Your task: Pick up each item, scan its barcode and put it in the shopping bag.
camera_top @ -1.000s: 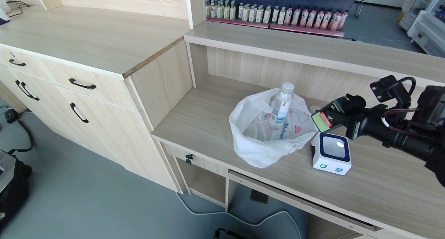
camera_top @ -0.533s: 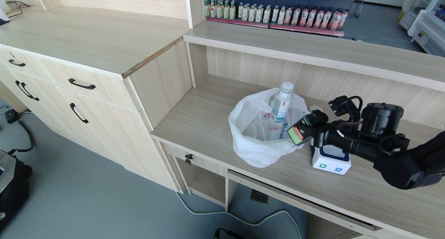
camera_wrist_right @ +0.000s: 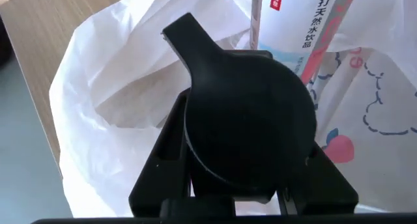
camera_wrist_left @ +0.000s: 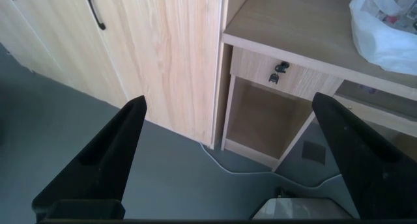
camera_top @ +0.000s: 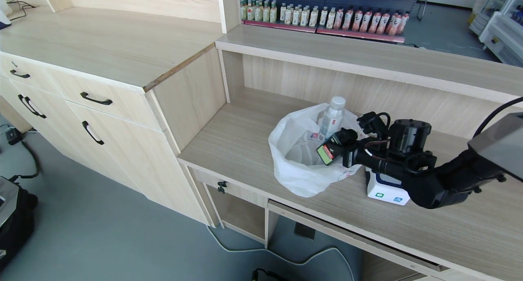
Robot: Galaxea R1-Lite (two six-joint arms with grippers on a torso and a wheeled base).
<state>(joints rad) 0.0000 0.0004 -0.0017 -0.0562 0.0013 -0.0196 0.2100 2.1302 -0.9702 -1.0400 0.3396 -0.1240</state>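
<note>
The right gripper point(camera_top: 331, 148), under my control, pinches a small item point(camera_top: 325, 154) with a green and red face, holding it over the open mouth of the white bag point(camera_top: 286, 179). The bag stands on the counter point(camera_top: 237, 142) close to its front edge, about midway along what I can see of it. A capped bottle point(camera_top: 331, 119) stands upright inside the bag, against its far wall, its top rising above the rim. The white scanner point(camera_top: 386, 190) sits just beside the bag on its right, also near the front edge, partly hidden under my right arm. In the right wrist view the item shows dark against the bag's white folds, the bottle's label behind it. My left gripper point(camera_wrist_left: 228, 101) hangs with fingers spread wide above the grey floor, in front of the open compartment under the counter's left front corner.
</note>
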